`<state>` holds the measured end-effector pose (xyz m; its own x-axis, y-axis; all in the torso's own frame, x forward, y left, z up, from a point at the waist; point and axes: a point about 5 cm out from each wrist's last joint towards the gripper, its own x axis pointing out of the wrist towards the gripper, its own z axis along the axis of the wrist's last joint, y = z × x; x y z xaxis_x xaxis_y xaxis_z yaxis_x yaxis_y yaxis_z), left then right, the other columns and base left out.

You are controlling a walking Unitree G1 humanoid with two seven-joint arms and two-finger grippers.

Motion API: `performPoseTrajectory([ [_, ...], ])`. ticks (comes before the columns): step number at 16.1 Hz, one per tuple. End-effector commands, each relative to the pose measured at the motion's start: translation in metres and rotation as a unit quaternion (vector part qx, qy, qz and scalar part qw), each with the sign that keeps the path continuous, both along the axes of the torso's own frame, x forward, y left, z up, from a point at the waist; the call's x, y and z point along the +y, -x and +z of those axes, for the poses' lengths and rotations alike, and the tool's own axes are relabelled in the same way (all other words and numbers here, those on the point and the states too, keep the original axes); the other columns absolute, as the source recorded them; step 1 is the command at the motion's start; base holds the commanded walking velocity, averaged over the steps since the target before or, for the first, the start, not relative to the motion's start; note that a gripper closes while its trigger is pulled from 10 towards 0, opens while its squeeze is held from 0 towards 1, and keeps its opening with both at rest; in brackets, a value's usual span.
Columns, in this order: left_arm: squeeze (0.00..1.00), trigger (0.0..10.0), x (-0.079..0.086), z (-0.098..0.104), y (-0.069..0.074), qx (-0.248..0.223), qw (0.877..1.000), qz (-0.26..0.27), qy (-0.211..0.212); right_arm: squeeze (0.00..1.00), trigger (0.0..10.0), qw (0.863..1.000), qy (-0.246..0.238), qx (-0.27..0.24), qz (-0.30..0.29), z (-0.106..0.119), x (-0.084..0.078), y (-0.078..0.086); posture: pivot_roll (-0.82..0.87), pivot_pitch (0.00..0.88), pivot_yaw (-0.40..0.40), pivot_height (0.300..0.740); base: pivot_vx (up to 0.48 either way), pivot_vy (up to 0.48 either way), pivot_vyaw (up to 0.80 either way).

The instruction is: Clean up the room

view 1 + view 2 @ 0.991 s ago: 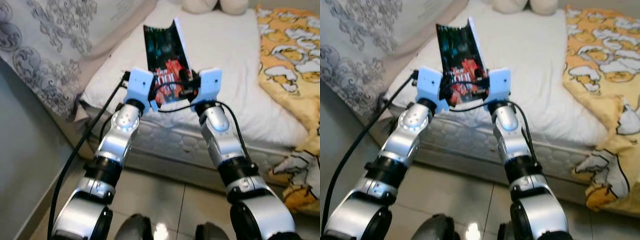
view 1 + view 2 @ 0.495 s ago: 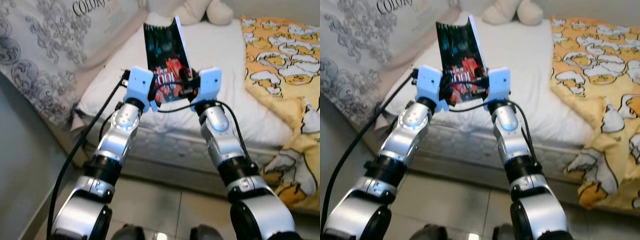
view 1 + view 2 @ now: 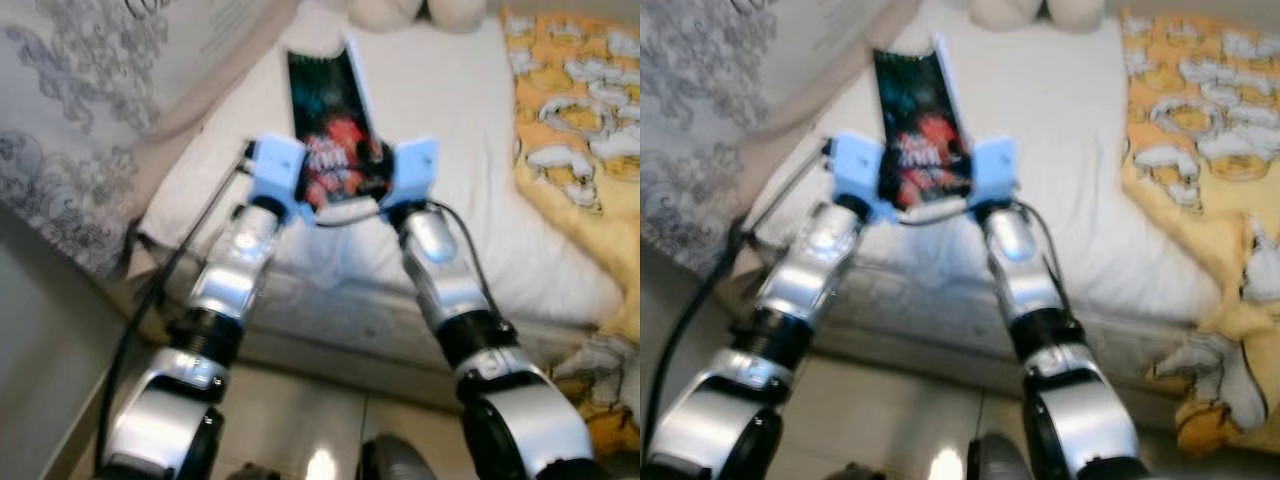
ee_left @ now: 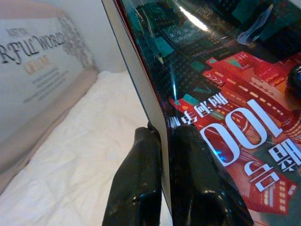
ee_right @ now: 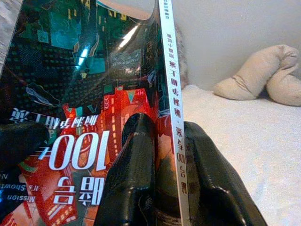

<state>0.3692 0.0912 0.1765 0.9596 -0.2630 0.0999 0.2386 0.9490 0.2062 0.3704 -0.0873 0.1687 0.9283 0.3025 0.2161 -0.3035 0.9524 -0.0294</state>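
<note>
A glossy paperback book with a dark teal and red cover (image 3: 333, 135) stands upright at upper centre of the frame, slightly bowed, its white spine (image 5: 173, 108) on the right and its lower edges pinched on both sides.

Both hands (image 3: 345, 180) hold a book (image 3: 333, 125) above the bed (image 3: 440, 120).

Bedroom: bed on a tiled floor.
A white mattress (image 3: 440, 120) carried a grey patterned pillow (image 3: 90, 90), a yellow printed blanket (image 3: 580, 120) and a beige plush toy (image 5: 263, 70); glossy floor tiles (image 3: 300, 430) reflected light.
</note>
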Motion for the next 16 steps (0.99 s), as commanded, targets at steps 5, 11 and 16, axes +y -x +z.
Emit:
performPoseTrajectory([
  [5,0.0,10.0,0.0581,0.0148,-0.0122,-0.019,0.992,0.122,-0.002,0.0,10.0,0.996,-0.028,0.01,-0.086,-0.0049,-0.0391,-0.003,-0.11,0.0,0.05,0.7,0.458,0.0,0.0],
  [11,0.0,10.0,0.0535,0.0151,-0.0142,-0.015,0.994,0.109,-0.01,0.0,10.0,0.996,-0.03,0.011,-0.086,-0.0059,-0.0369,-0.0028,-0.11,0.0,0.054,0.7,0.461,0.0,0.0],
  [16,0.0,10.0,0.0541,0.0137,-0.0154,-0.005,0.994,0.11,0.004,0.0,10.0,0.996,-0.03,0.012,-0.085,-0.0064,-0.0365,-0.0026,-0.11,0.0,0.054,0.7,0.178,0.279,0.0],
])
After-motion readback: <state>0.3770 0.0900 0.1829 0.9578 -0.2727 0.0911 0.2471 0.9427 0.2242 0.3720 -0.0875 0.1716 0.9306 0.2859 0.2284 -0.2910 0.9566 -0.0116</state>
